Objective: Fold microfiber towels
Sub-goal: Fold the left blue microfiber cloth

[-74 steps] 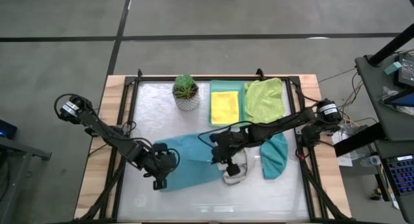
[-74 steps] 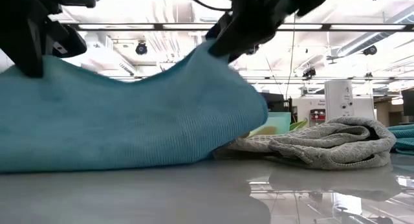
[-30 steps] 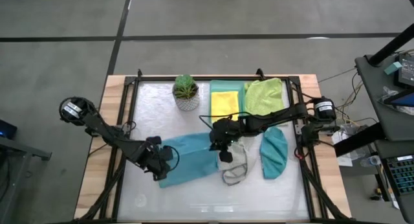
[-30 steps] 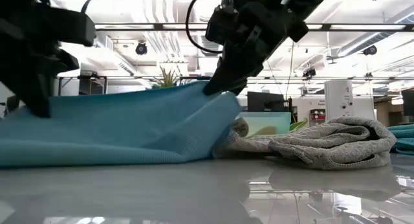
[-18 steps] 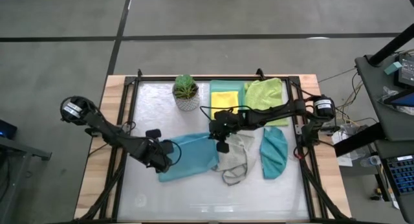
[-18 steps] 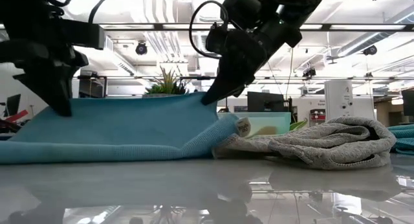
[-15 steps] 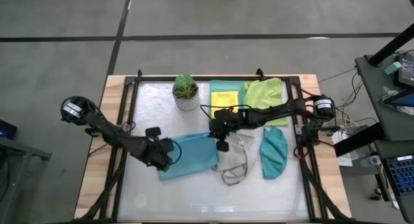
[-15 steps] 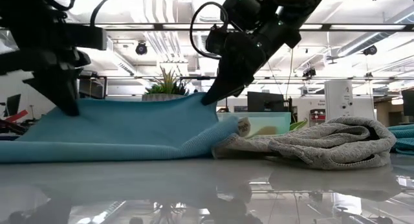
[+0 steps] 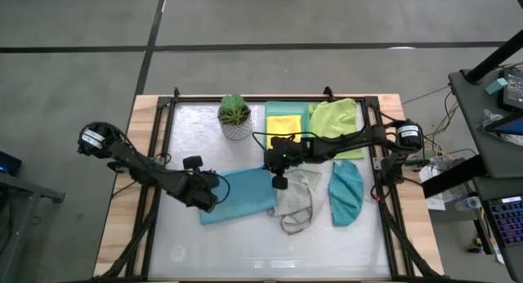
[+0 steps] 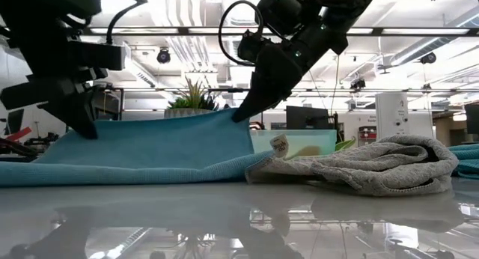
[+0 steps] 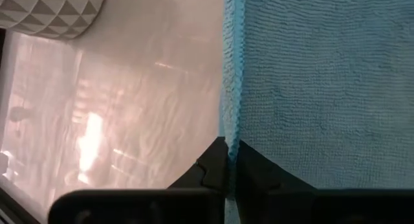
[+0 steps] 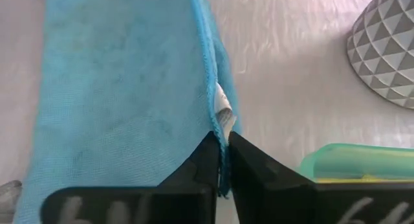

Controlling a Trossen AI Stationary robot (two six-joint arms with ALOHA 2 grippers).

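Observation:
A light blue towel (image 9: 243, 198) lies doubled over in the middle of the table, its fold toward the near edge. My left gripper (image 9: 214, 190) is shut on its far left corner and my right gripper (image 9: 275, 177) on its far right corner. A crumpled pale grey towel (image 9: 296, 203) lies right beside it, and a folded teal towel (image 9: 346, 193) farther right. At the back, a yellow towel (image 9: 283, 133) rests in a mint tray, with a lime green towel (image 9: 335, 125) next to it. My left gripper pinches the towel's hemmed edge (image 11: 231, 130) at the far left corner between its two fingers, slanting down from above. The held edge stands a little above the table (image 10: 86, 128); the cloth slopes down to the fold. My right gripper pinches the towel's edge beside its white label (image 12: 223, 115) at the far right corner, slanting down from the table's right. That corner (image 10: 238, 115) is lifted, and the upper layer runs nearly taut between the two grippers.
A potted plant (image 9: 235, 115) in a patterned white pot stands at the back, just beyond the blue towel. The mint tray (image 9: 286, 110) sits to its right. A black frame (image 9: 163, 152) borders the glossy table top.
Both grippers have carried the blue towel's held edge toward the table's far edge and slightly down. The upper layer has come over the lower one and flattened out, while the fold at the near side has stayed on the table.

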